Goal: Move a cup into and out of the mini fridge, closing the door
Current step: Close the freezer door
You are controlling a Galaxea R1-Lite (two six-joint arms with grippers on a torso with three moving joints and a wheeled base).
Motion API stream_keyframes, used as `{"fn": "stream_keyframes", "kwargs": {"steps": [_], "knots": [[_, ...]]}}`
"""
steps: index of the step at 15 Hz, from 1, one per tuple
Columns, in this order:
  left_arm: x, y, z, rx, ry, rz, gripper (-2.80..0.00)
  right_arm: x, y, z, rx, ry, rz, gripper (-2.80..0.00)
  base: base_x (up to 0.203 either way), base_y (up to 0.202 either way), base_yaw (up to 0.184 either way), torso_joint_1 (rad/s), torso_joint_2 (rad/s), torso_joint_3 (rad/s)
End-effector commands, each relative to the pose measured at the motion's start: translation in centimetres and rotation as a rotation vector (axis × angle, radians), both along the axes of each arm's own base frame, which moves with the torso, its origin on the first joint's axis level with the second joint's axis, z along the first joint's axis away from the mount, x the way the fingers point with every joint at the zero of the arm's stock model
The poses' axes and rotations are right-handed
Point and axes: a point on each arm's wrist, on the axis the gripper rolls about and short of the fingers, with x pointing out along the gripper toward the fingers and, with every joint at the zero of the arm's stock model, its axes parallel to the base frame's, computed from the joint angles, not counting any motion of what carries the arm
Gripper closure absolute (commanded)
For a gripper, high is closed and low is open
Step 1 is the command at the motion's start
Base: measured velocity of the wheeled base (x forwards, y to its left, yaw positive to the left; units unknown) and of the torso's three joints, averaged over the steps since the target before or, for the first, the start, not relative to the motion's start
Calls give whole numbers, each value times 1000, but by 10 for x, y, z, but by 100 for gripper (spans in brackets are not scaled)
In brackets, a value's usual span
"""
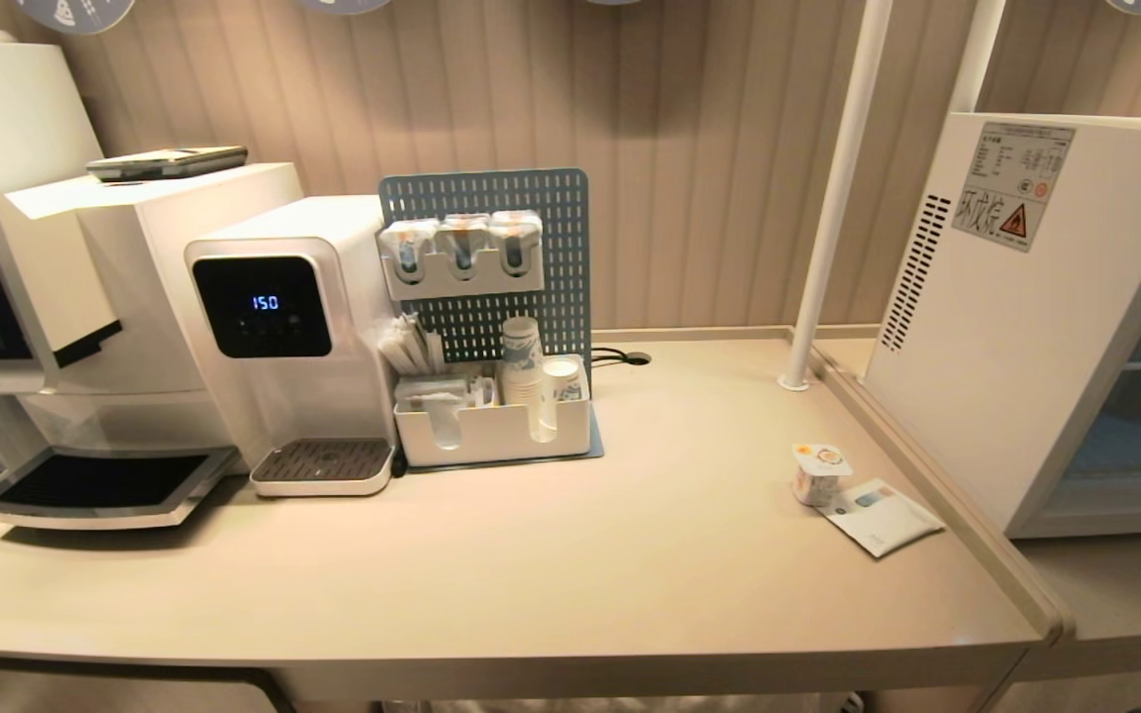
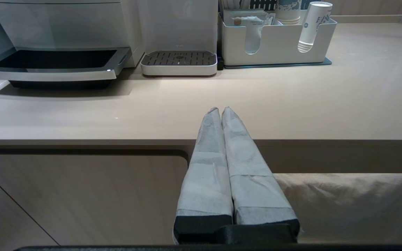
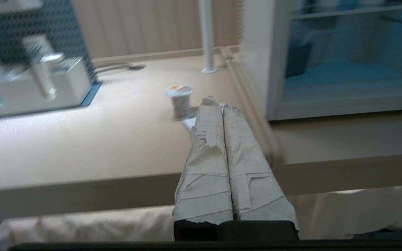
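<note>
The cup point(image 1: 820, 473), a tiny white pot with an orange-marked foil top, stands upright on the beige counter point(image 1: 531, 564) near its right edge. The white mini fridge point(image 1: 1016, 317) stands just right of it on a lower surface. Its door point(image 3: 344, 106) looks shut, with shelves showing through the glass. Neither gripper is in the head view. In the right wrist view, my right gripper point(image 3: 216, 101) is shut and empty, low before the counter's front edge, well short of the cup point(image 3: 180, 99). My left gripper point(image 2: 221, 109) is shut and empty, parked in front of the counter's edge.
A white leaflet point(image 1: 882, 517) lies beside the cup. A white pole point(image 1: 833, 198) rises behind it. A raised lip point(image 1: 937, 495) runs between counter and fridge. Left stand a coffee machine point(image 1: 26, 327), a water dispenser point(image 1: 283, 327) and an organizer point(image 1: 491, 431) with paper cups.
</note>
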Motion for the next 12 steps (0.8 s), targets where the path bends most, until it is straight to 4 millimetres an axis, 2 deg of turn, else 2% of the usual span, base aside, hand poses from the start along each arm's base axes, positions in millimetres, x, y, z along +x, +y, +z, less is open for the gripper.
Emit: {"fn": "stream_keyframes", "kwargs": {"steps": [1, 12], "knots": [[0, 0, 0, 0, 3, 1, 0, -1, 1, -15, -10, 149, 40, 0, 0, 0, 0, 0, 0, 0], [0, 0, 0, -1, 3, 1, 0, -1, 1, -11, -16, 128, 46, 0, 0, 0, 0, 0, 0, 0]]}}
